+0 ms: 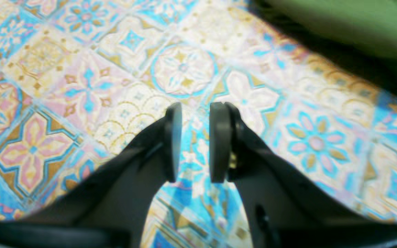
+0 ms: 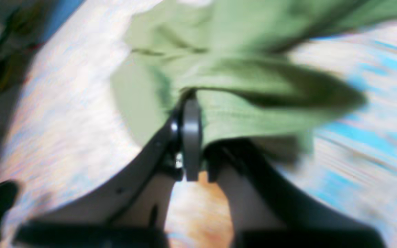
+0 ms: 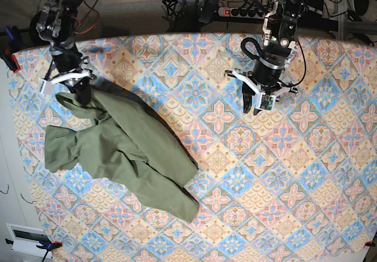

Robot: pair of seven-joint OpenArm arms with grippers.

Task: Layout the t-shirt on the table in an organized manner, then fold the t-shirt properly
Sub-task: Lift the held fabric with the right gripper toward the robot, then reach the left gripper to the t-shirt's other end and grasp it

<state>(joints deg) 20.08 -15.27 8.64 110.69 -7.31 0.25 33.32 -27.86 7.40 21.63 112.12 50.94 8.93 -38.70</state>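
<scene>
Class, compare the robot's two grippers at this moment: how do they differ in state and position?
The right gripper is shut on the t-shirt; the left gripper is slightly open and empty. The right sits at the shirt's edge; the left hovers over bare table, apart from the shirt. Both have dark fingers.

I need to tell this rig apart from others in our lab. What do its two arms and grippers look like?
Both arms are black with exposed cables and white brackets near the wrists. The left gripper and right gripper each have two dark angled fingers ending in flat, rounded grey pads.
</scene>
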